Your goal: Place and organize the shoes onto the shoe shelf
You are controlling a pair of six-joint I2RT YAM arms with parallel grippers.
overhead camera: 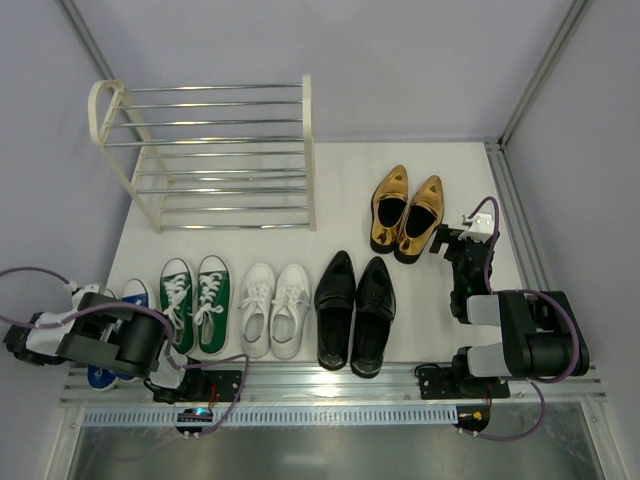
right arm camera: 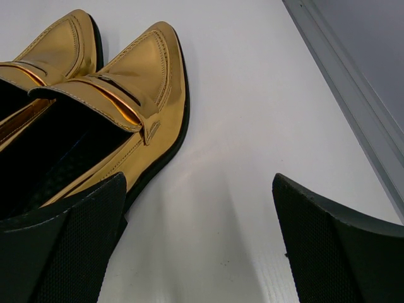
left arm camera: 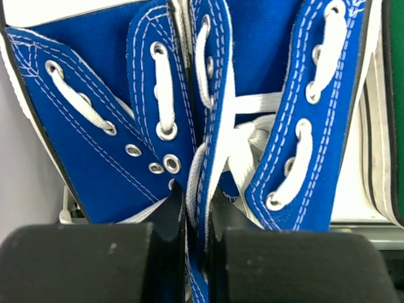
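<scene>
In the left wrist view, our left gripper is pinched nearly shut on the blue sneakers, with the inner sides of both shoes squeezed together between the fingers near the laces. We judge them light and soft. The canvas will fold and the toes may droop, so this grip on the two inner walls looks right for carrying the pair as one, provided the lift is slow. In the right wrist view, our right gripper stands wide and empty. Its left finger is at the heel of the right gold shoe and its right finger is over the bare table. The gold shoes look stiff and glossy, so probably slippery, and we would take one by the heel wall. From the top view, the blue pair sits at the near left, partly under our arm. To its right in the same row are the green pair, the white pair and the black loafers. The gold shoes lie farther right. The shelf stands at the far left with nothing on its rods. The table is smooth and white, with grey walls close on three sides and a metal rail along the near edge.
</scene>
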